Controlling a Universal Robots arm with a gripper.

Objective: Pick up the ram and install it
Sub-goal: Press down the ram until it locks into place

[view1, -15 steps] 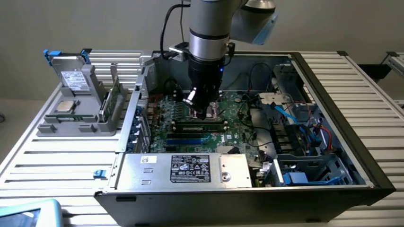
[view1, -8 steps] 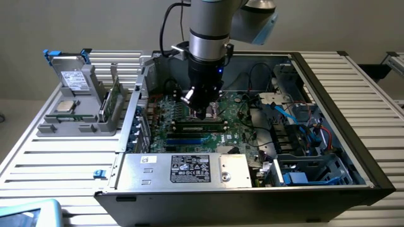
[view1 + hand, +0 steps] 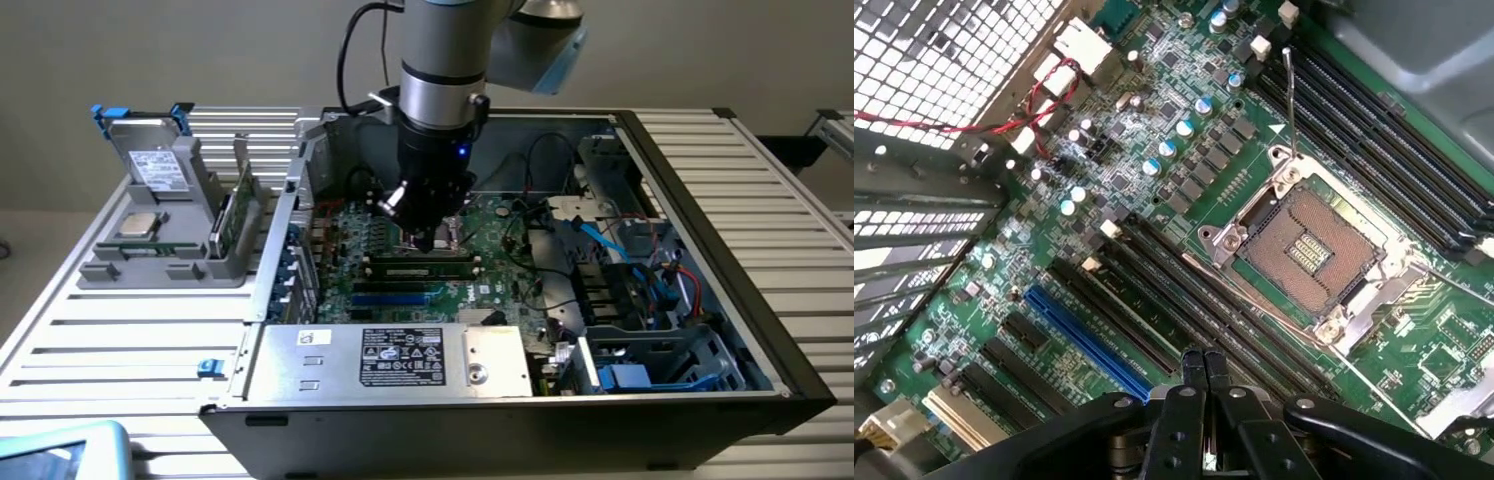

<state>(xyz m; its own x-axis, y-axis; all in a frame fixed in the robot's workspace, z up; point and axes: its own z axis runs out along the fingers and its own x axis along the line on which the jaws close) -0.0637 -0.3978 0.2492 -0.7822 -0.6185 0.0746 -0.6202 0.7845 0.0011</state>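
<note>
The ram (image 3: 235, 216), a slim green board, stands on edge in the grey holder (image 3: 147, 268) at the exterior view's left, outside the computer case. My gripper (image 3: 424, 238) hangs inside the open case over the motherboard (image 3: 400, 292), far from the ram. In the wrist view the gripper (image 3: 1197, 362) is shut with nothing between its fingers. It hovers just above the long black slots (image 3: 1184, 300) beside the open processor socket (image 3: 1309, 245). I cannot tell whether it touches them.
A square silver processor chip (image 3: 136, 224) and a grey drive box with blue tabs (image 3: 154, 160) sit in the same holder. The case holds a silver power supply (image 3: 387, 355), cables (image 3: 641, 270), a blue slot (image 3: 1089, 340) and a metal grille (image 3: 944, 60).
</note>
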